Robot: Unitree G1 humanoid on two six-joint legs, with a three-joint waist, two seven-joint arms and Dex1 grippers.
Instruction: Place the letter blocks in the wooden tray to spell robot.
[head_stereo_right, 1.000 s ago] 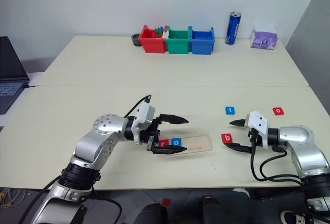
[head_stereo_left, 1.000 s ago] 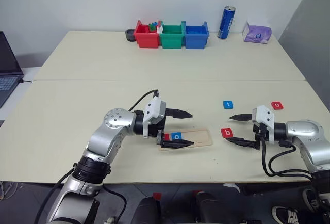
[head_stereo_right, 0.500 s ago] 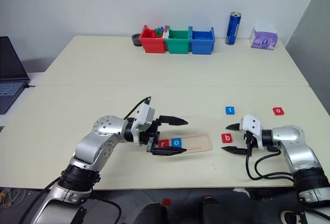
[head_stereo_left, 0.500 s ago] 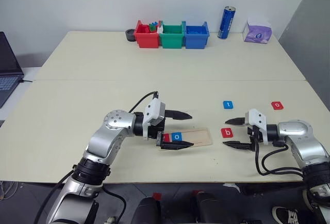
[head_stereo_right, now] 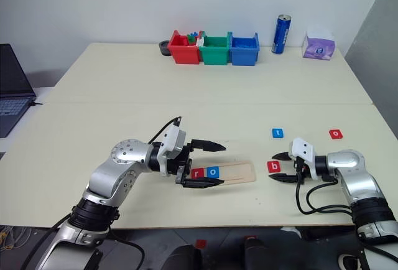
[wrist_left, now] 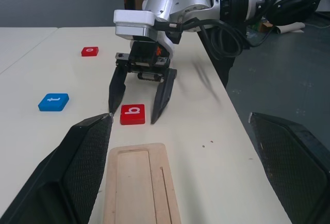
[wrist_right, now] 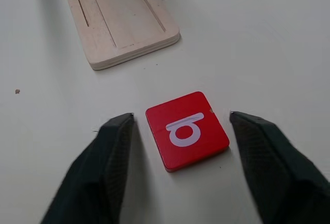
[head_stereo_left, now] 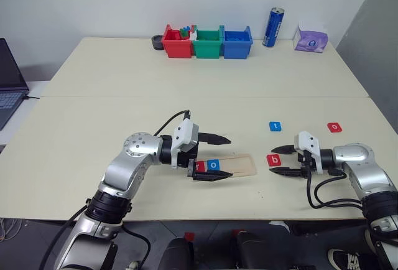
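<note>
Red was the tile that mattered at this moment: the b tile (wrist_right: 187, 130) lay flat on the table (head_stereo_left: 186, 83), just beside the free end of the wooden tray (head_stereo_left: 244, 165), and the right gripper (head_stereo_left: 285, 160) stood around it with one finger on each side; its jaws were partly open and did not yet touch the tile, so nothing was gripped. The left gripper (head_stereo_left: 219, 156) was spread wide and empty, one finger beyond the tray and one along its near edge; in the tray a red r tile (head_stereo_right: 197, 173) and a blue o tile (head_stereo_left: 212, 165) already sat side by side. The blue t tile (head_stereo_left: 275, 126) and the red o tile (head_stereo_left: 334, 127) waited on the table, well apart from the tray.

To do this step well, I think the right gripper should keep the tile centred between its fingers and close evenly on two opposite edges; the tile is thin and flat, so the tips must stay low against the table, or it could slip out or tilt when it is lifted.
</note>
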